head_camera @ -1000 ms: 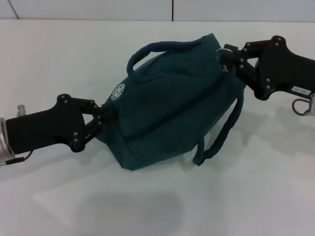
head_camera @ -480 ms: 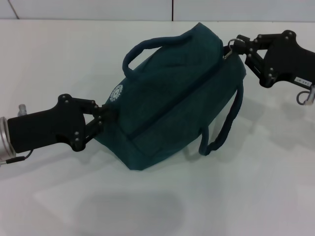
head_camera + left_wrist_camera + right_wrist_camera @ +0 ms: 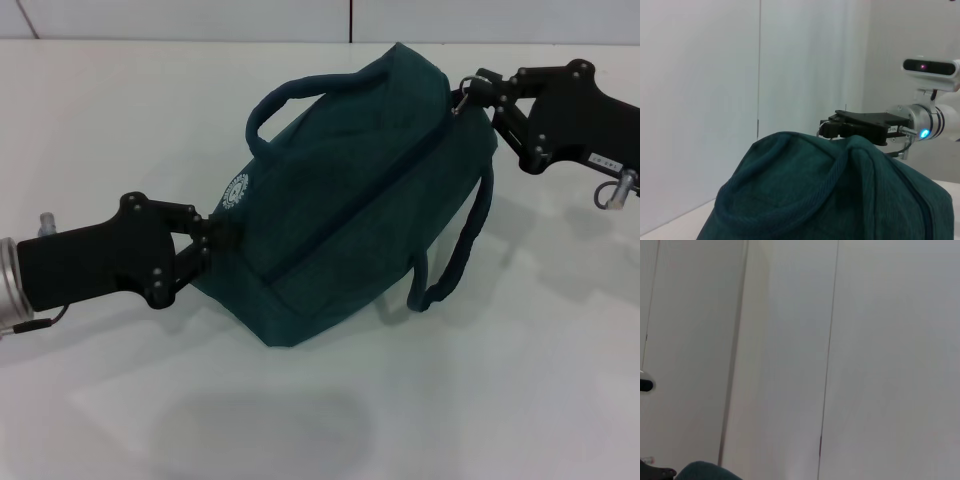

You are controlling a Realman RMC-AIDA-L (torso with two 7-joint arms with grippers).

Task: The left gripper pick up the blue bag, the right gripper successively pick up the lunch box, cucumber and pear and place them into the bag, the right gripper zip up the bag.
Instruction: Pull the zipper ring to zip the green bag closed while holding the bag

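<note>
Left gripper (image 3: 212, 238): black claw, fingers pinched on the left end of the bag, just below the round white logo; forearm reached in from the table's left edge.
Right gripper (image 3: 474, 92): black claw at the bag's far right end, near the table's far edge; fingertips pressed together around a small metal zipper pull; forearm with the white label ran off toward the right edge. In the left wrist view it (image 3: 832, 128) showed just past the bag's top, a blue light on its wrist.
Bag (image 3: 350, 200): dark teal fabric, held between the two grippers, slanting from the left-centre of the table up toward the far right; it looked full and rounded. Whether its underside touched the table, I could not tell.
Zipper (image 3: 350, 205): dark line along the bag's length, ending at the right gripper; it looked closed along the visible run.
Handles: one (image 3: 320, 92) arched over the far side of the bag, the other (image 3: 462, 245) hung down on the near right side.
Logo (image 3: 235, 190): white round patch near the left end.
Lunch box, cucumber, pear: not seen in any view.
Table (image 3: 520, 400): white, with a soft shadow under the bag.
Right wrist view: mostly wall, with a sliver of the bag (image 3: 702, 471) at one edge.
</note>
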